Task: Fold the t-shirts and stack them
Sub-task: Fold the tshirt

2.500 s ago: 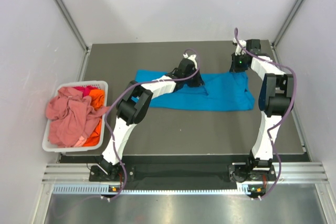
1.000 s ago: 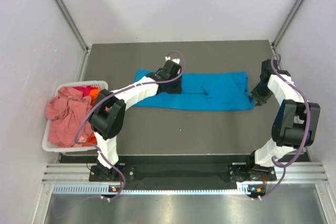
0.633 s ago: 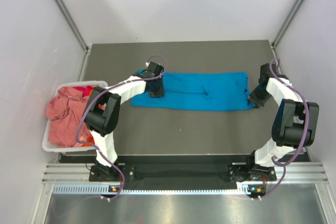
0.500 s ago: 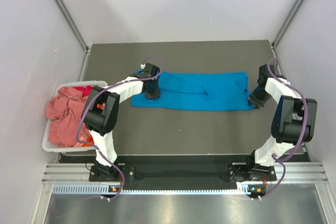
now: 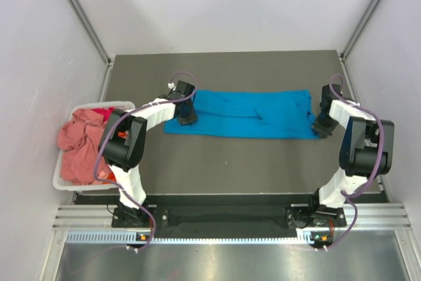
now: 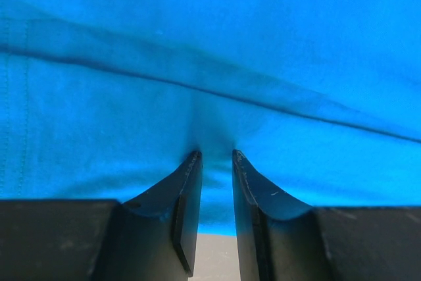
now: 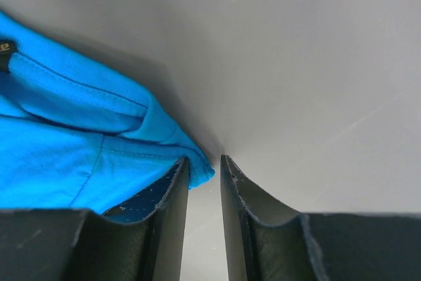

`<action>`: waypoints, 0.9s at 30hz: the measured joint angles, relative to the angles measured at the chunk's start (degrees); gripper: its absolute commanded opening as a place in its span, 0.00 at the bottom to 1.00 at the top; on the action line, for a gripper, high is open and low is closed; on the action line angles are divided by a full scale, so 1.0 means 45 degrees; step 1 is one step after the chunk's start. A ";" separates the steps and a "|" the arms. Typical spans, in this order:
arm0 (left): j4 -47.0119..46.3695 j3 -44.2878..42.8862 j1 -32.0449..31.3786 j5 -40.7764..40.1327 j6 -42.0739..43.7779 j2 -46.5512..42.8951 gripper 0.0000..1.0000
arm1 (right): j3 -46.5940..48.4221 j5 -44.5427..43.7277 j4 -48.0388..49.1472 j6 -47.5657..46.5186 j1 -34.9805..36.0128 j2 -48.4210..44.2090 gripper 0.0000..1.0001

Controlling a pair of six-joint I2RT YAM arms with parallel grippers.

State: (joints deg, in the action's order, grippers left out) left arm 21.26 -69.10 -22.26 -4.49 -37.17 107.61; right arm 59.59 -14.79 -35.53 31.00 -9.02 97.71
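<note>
Turquoise t-shirt (image 5: 250,115): plain bright turquoise-blue with no print, lying between the two end effectors; darker blue along creases and seams.
Left end effector (image 6: 216,156): black fingers.
Right end effector (image 7: 204,159): black fingers, with pale specks on one inner face.
Bench (image 5: 230,162): plain dark grey under both end effectors.
Basket (image 5: 125,105): white and slatted, well left of the left end effector.
Salmon-pink t-shirt (image 5: 82,146): plain salmon-pink, in the basket.
Orange t-shirt (image 5: 115,176): plain bright orange.
Red t-shirt (image 5: 99,111): a red-pink sliver.
Arms (image 5: 154,106): white shells with black joints.
Cables (image 5: 182,75): purple.
</note>
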 measured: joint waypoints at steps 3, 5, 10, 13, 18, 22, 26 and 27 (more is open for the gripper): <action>0.0068 0.0000 0.0044 -0.0044 -0.0049 -0.0049 0.31 | -0.0083 -0.0005 0.0155 -0.0316 0.0121 -0.0053 0.27; 0.0209 0.0000 0.0063 -0.0097 -0.0039 -0.0107 0.32 | -0.0160 0.0024 0.0243 -0.0476 0.0165 -0.0160 0.28; 0.1137 0.0000 0.0083 -0.0102 0.0214 -0.0525 0.32 | -0.0131 0.0267 -0.0063 -0.0505 0.0170 -0.0661 0.28; 0.1365 -0.0005 0.0097 0.0262 0.0510 -0.1098 0.32 | 0.0058 0.0418 -0.0418 -0.0214 0.0170 -0.0957 0.28; 0.1515 -0.0831 0.0097 0.0675 0.1064 -0.1506 0.32 | 0.0457 0.0690 -0.0680 0.0389 0.0170 -0.1064 0.29; 0.1549 -0.1996 0.0291 0.0782 0.1486 -0.1083 0.32 | 0.0544 0.1107 -0.0641 0.0695 0.0233 -0.1064 0.29; 0.1564 -0.3390 0.0894 0.1049 0.1695 -0.0010 0.31 | 0.0554 0.1972 0.0063 0.0617 0.0379 -0.1064 0.32; 0.1564 -0.3687 0.1059 0.1098 0.1739 0.0296 0.31 | 0.0617 0.2132 0.0238 0.0554 0.0403 -0.1054 0.32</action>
State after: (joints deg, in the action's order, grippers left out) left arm 28.29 -85.69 -17.50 0.45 -29.34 108.95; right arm 62.37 -5.19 -34.46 33.50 -7.20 92.97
